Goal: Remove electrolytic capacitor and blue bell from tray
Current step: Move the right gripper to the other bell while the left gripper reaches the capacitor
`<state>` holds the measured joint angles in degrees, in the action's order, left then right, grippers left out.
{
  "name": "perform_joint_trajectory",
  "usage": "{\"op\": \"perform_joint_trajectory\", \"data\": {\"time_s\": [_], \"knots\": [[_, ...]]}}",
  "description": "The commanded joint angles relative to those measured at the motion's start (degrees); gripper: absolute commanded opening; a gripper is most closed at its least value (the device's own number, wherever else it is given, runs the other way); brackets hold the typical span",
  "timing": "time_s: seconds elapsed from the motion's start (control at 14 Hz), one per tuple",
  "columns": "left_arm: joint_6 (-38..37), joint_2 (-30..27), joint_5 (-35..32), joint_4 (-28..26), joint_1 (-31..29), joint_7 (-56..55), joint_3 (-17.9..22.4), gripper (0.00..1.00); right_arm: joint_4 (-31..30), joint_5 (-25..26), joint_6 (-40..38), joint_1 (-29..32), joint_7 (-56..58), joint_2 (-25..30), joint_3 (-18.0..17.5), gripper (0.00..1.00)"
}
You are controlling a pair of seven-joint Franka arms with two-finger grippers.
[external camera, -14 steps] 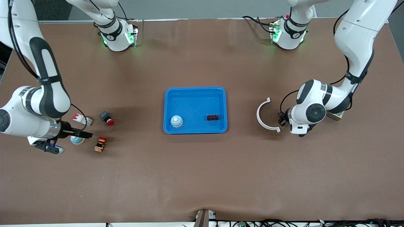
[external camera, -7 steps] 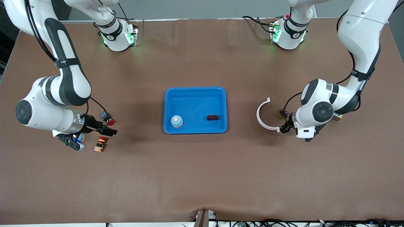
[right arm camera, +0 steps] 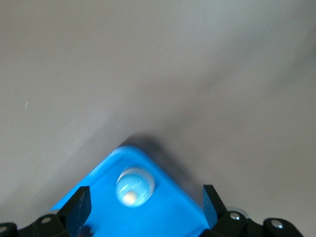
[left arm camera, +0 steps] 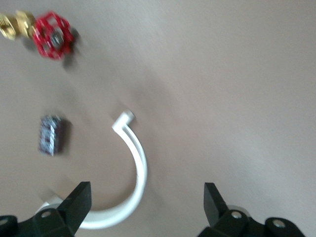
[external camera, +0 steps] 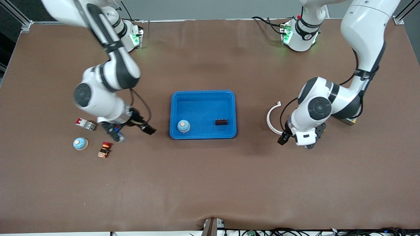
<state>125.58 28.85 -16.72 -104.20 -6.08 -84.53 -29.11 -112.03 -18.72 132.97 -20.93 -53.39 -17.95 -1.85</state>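
Observation:
A blue tray (external camera: pixel 203 98) in the middle of the table holds a light-blue bell (external camera: pixel 183 126) and a small dark block (external camera: pixel 221 122) that looks like the capacitor. A second bell (external camera: pixel 80 143) stands on the table toward the right arm's end. My right gripper (external camera: pixel 148 129) is open and empty, over the table beside the tray. Its wrist view shows the tray corner (right arm camera: pixel 170 217) and the bell (right arm camera: pixel 134 186) between the open jaws. My left gripper (external camera: pixel 283 139) is open and empty over the white C-shaped ring (external camera: pixel 269 118), which also shows in the left wrist view (left arm camera: pixel 138 163).
A red-and-white breaker (external camera: pixel 85 124) and a small red, black and orange object lie near the second bell. The left wrist view shows a small dark speckled part (left arm camera: pixel 49 134) and a red-handled brass valve (left arm camera: pixel 52 37) beside the ring. The corner of a metal box (external camera: pixel 350 121) peeks from under the left arm.
My right gripper has swung from over the second bell to beside the tray, empty; that bell stays put. My left gripper has shifted toward the tray, over the ring's nearer end.

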Motion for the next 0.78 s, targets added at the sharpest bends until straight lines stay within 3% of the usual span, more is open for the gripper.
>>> {"op": "perform_joint_trajectory", "data": {"time_s": [0.0, 0.36, 0.71], "knots": [[-1.30, 1.99, -0.42, 3.99, 3.60, -5.53, 0.02, 1.00, -1.97, -0.88, 2.64, -5.33, -5.48, 0.99, 0.80, 1.00], [-1.30, 9.10, -0.33, 12.42, 11.25, -24.14, -0.07, 1.00, -1.88, 0.78, 10.19, -14.57, -16.21, -5.24, 1.24, 1.00], [-0.16, 12.01, -0.15, 13.41, 17.23, -35.50, 0.02, 1.00, -1.44, 8.68, 13.10, -15.98, -20.43, -10.69, 1.41, 1.00]]}}
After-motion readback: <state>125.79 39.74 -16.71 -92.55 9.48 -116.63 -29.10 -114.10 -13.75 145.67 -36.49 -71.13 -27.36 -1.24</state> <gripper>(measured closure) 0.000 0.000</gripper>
